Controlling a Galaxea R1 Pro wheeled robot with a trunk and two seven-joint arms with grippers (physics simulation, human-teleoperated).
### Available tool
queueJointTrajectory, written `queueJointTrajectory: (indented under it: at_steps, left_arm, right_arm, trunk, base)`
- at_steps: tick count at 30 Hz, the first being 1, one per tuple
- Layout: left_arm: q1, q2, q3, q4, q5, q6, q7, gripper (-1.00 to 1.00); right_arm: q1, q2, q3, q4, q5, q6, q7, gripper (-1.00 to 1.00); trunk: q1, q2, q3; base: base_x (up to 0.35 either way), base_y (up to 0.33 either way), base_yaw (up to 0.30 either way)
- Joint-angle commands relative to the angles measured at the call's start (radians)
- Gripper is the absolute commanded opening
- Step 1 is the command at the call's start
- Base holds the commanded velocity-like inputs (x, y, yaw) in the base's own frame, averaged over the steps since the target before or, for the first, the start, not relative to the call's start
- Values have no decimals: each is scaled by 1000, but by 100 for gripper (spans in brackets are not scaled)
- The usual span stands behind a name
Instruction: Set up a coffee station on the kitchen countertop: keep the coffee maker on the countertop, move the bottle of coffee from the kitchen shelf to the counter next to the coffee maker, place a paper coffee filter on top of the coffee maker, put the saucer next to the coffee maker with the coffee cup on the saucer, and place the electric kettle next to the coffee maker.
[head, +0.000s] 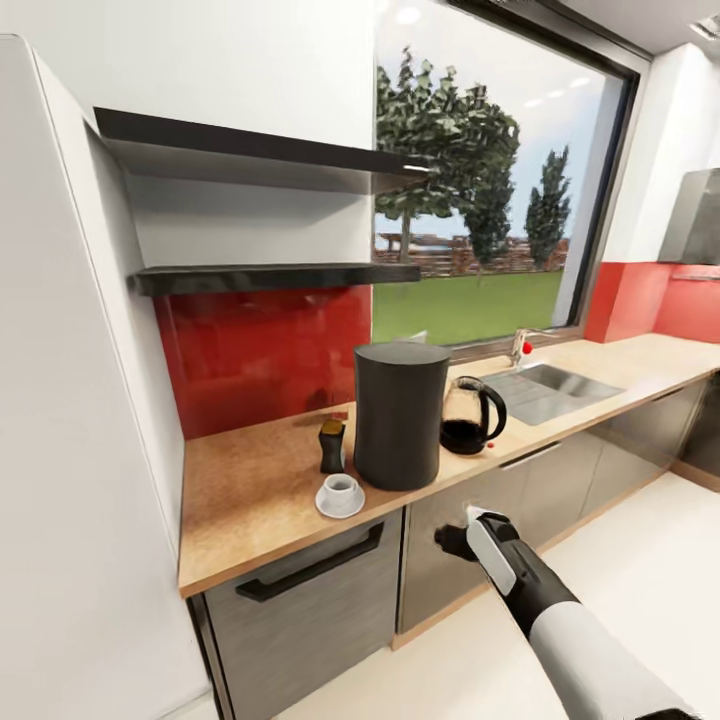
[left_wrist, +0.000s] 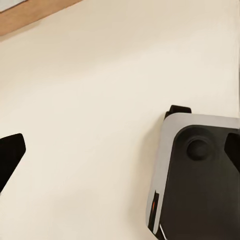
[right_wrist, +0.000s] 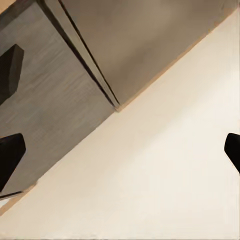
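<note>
1. Landmark: the coffee maker (head: 400, 413), a tall dark grey rounded column, stands upright on the kitchen countertop (head: 250, 500), between the red backsplash (head: 265, 360) and the counter's front edge.
2. The bottle of coffee (head: 332, 446) stands just beside the coffee maker on its shelf side: small, dark, with a brown-orange cap.
3. The saucer (head: 340, 502) lies just in front of the coffee maker near the counter edge, with the white coffee cup (head: 341, 489) sitting on it.
4. The electric kettle (head: 471, 415), clear glass with a dark lower part and black loop handle, stands just beside the coffee maker on its sink side (head: 550, 388).
5. No paper filter is visible on the coffee maker's flat dark top; I judge that step remains.
6. The right gripper (head: 452, 541) hangs below counter level in front of the cabinet fronts (right_wrist: 55, 100); the right wrist view shows its dark fingertips (right_wrist: 10, 155) spread apart, holding nothing.
7. The left gripper's fingertip (left_wrist: 10, 155) shows over pale floor; I cannot tell its opening.
8. Risks, as I judge them: raising the right arm towards the coffee maker could catch the counter edge or sweep the saucer and cup off, since they sit nearest the edge. A reach over the top could nudge the kettle or bottle, both being close alongside.
</note>
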Motion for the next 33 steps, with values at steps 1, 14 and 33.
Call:
queueJointTrajectory:
  at_steps: [1,14,33]
  left_arm:
    - [0,0,8,1,-11,-4,-1,100]
    - [0,-5,10,8,-10,-15,-1,100]
    - [1,-10,6,13,-10,-4,0,100]
  right_arm:
    - [-1,-4,6,32,-8,1,-9,100]
    - [72,-1,156,657,98,-284,345,100]
    - [406,45,167,682,159,-360,489,100]
  trunk:
    - [0,-1,0]
    - [0,-1,4]
    - [0,-1,4]
  base:
    - [0,0,-235]
    - [0,0,-121]
    - [0,0,0]
